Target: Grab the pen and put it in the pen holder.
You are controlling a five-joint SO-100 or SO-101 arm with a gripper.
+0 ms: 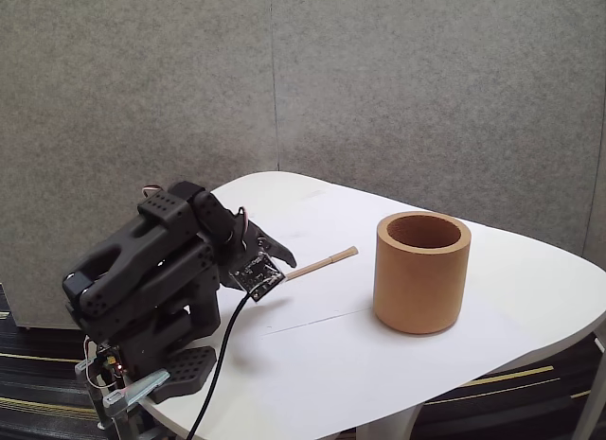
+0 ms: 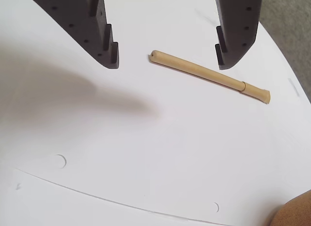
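Note:
The pen (image 2: 209, 76) is a thin tan stick lying flat on the white table (image 2: 146, 153); in the fixed view the pen (image 1: 327, 262) sticks out to the right of the arm. My gripper (image 2: 167, 60) hangs open just above it, black fingers (image 2: 104, 39) spread wide, the pen's left end between the tips and nothing gripped. In the fixed view the gripper (image 1: 270, 260) sits folded low at the table's left. The pen holder (image 1: 421, 272), a wide tan-brown cup, stands upright right of the pen; its edge shows at the wrist view's bottom right corner (image 2: 296, 214).
The white table (image 1: 331, 355) is rounded, with its front edge near the arm's base (image 1: 156, 374). A black cable (image 1: 222, 355) runs down from the wrist. A grey partition wall (image 1: 379, 80) stands behind. Bare tabletop lies between pen and cup.

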